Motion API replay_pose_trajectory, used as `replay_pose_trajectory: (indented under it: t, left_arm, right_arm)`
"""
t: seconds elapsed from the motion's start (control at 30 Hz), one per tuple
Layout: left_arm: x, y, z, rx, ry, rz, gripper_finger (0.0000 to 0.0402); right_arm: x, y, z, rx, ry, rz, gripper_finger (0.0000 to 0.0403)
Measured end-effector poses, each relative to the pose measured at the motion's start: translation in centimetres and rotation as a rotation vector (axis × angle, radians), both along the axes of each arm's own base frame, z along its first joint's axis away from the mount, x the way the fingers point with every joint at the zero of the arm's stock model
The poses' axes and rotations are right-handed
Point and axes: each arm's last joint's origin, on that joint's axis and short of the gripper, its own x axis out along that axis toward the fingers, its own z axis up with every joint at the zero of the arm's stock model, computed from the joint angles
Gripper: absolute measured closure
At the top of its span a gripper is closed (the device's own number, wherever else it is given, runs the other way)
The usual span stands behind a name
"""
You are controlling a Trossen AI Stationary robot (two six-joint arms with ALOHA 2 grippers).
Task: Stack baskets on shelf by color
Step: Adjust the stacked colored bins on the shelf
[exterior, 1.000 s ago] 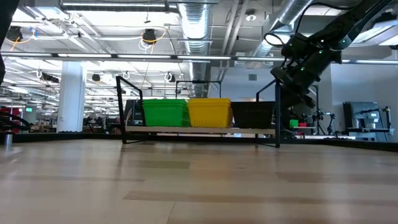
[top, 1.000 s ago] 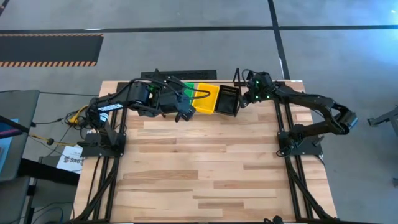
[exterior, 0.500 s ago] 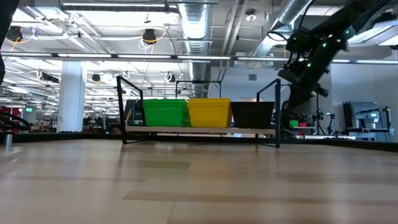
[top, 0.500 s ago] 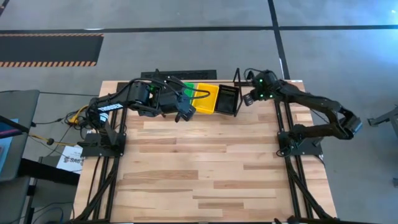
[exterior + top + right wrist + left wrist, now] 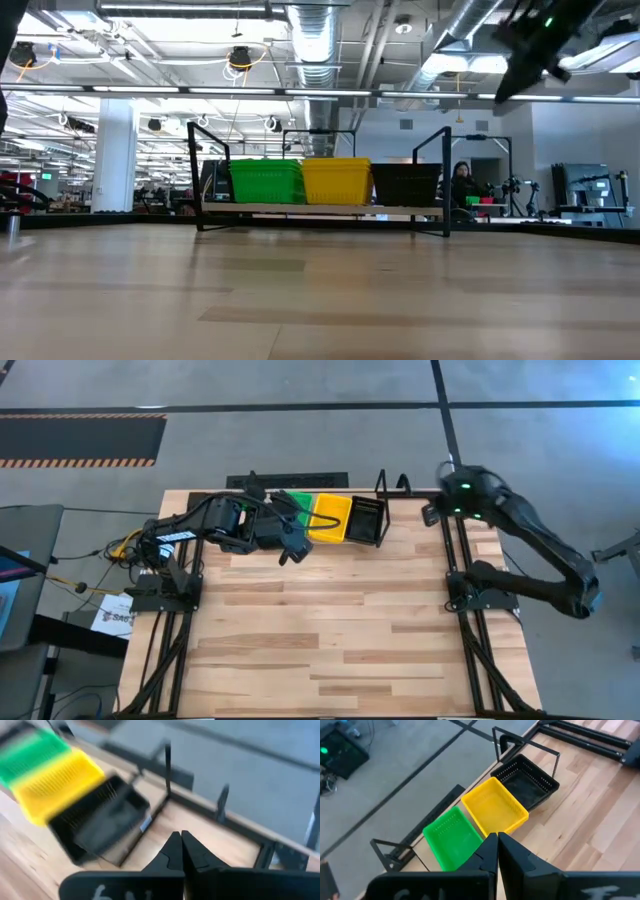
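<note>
3 mesh plastic stacks sit side by side on the thin black wire shelf [image 5: 320,210] at the far edge of the pale plank table [image 5: 330,630]: green baskets [image 5: 266,181], yellow baskets [image 5: 337,181], black baskets [image 5: 406,184], each a shallow rectangle with perforated walls. The low view shows their sides and the shelf's upright end loops; the left wrist view looks down into them, green [image 5: 451,840] and yellow [image 5: 495,811] just ahead of the left gripper [image 5: 497,851], black [image 5: 525,781] beyond. That gripper's fingers are pressed together, empty, the arm reaching high across the shelf front. The right gripper [image 5: 180,851], clenched and empty too, hangs raised off the shelf's right end, arm bent.
</note>
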Motion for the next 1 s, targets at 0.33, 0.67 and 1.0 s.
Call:
replay_pose_trajectory:
  t: [0.33,0.67,1.0]
  left_arm:
    - [-0.5,-0.9,-1.5,0.031,0.072,-0.018,0.0401]
    - [-2.2,-1.0,-1.7,0.0,0.047,0.018,0.0401]
    - [-3.4,-1.8,-0.8,0.001,0.021,-0.023,0.0401]
  right_arm:
    - [-3.8,4.9,4.7,-0.142,-0.296,0.053,0.0403]
    - [-0.4,5.1,4.9,-0.019,-0.396,0.289,0.0403]
    - [6.3,4.4,6.3,-0.111,-0.4,0.467,0.0403]
